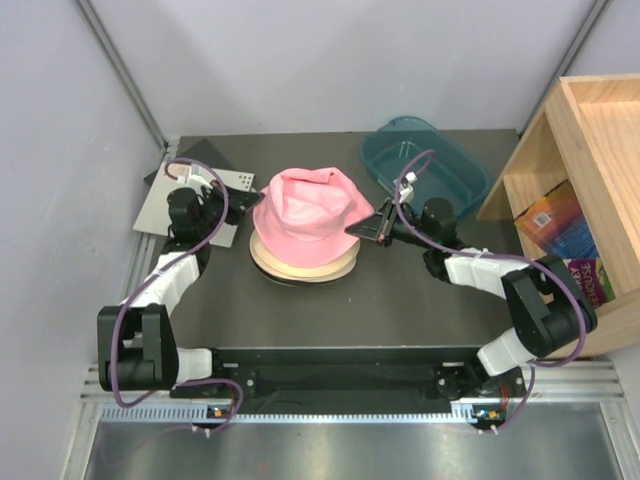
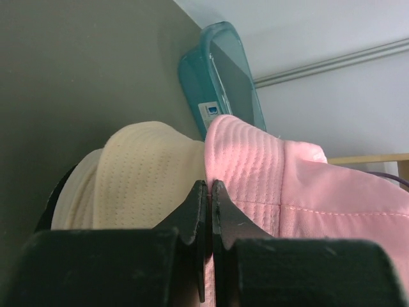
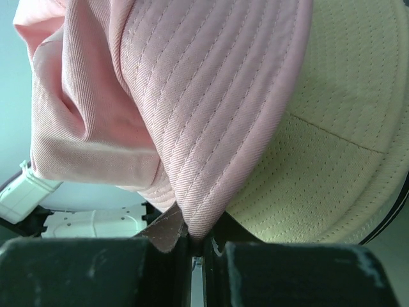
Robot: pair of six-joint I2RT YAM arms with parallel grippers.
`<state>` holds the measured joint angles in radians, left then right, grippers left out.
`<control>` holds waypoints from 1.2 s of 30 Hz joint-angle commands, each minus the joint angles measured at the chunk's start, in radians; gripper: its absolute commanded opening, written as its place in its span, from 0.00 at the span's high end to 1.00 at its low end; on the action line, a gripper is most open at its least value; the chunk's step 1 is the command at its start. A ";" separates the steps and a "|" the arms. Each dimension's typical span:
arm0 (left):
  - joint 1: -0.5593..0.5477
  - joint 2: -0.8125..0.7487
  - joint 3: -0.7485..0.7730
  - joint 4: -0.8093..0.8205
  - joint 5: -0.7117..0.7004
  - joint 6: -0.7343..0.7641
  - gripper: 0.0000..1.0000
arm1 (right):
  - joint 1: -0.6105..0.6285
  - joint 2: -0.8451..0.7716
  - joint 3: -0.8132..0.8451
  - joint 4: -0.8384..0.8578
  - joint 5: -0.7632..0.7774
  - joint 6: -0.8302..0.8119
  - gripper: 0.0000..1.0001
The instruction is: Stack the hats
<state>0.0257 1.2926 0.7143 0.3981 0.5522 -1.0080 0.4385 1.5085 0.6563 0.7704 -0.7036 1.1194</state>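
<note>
The pink hat (image 1: 308, 212) is held over a pile of cream hats (image 1: 300, 268) at the table's middle. My left gripper (image 1: 243, 222) is shut on the pink hat's left brim; its jaws pinch the pink fabric (image 2: 255, 173) beside a cream hat (image 2: 140, 179). My right gripper (image 1: 368, 228) is shut on the pink hat's right brim (image 3: 211, 128), with a cream hat (image 3: 332, 147) just behind it. A black edge shows under the cream pile (image 1: 283, 283); the black hat itself is mostly hidden.
A teal plastic tub (image 1: 425, 165) stands at the back right, also in the left wrist view (image 2: 220, 83). A wooden shelf unit (image 1: 580, 200) with books fills the right edge. A white sheet (image 1: 185, 200) lies at the back left under the left arm.
</note>
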 commanded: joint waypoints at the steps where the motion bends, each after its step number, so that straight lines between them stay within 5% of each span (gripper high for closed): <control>1: 0.023 0.047 -0.015 -0.005 -0.055 0.029 1.00 | 0.017 0.015 -0.006 0.020 0.022 -0.020 1.00; 19: 0.023 0.089 -0.101 -0.054 -0.150 0.123 1.00 | 0.147 0.025 -0.153 -0.052 0.114 -0.096 1.00; 24: 0.014 0.186 -0.033 0.097 -0.042 0.161 1.00 | 0.190 -0.002 -0.104 -0.188 0.136 -0.187 0.99; 27: -0.007 0.256 0.029 0.185 0.062 0.195 1.00 | 0.192 -0.056 -0.063 -0.285 0.170 -0.257 0.77; 28: -0.015 0.276 0.077 0.217 0.086 0.207 1.00 | 0.184 -0.079 -0.054 -0.352 0.188 -0.277 0.57; 29: -0.023 0.312 0.097 0.231 0.113 0.230 1.00 | 0.168 -0.129 -0.049 -0.384 0.206 -0.315 0.49; 31: -0.055 0.346 0.157 0.267 0.176 0.255 1.00 | 0.152 -0.206 -0.034 -0.484 0.254 -0.358 0.39; 36: -0.078 0.474 0.286 0.312 0.293 0.322 1.00 | 0.094 -0.338 -0.011 -0.651 0.305 -0.474 0.32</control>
<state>-0.0322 1.6943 0.9009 0.6018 0.7456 -0.7834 0.5762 1.2831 0.5900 0.3088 -0.4664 0.7856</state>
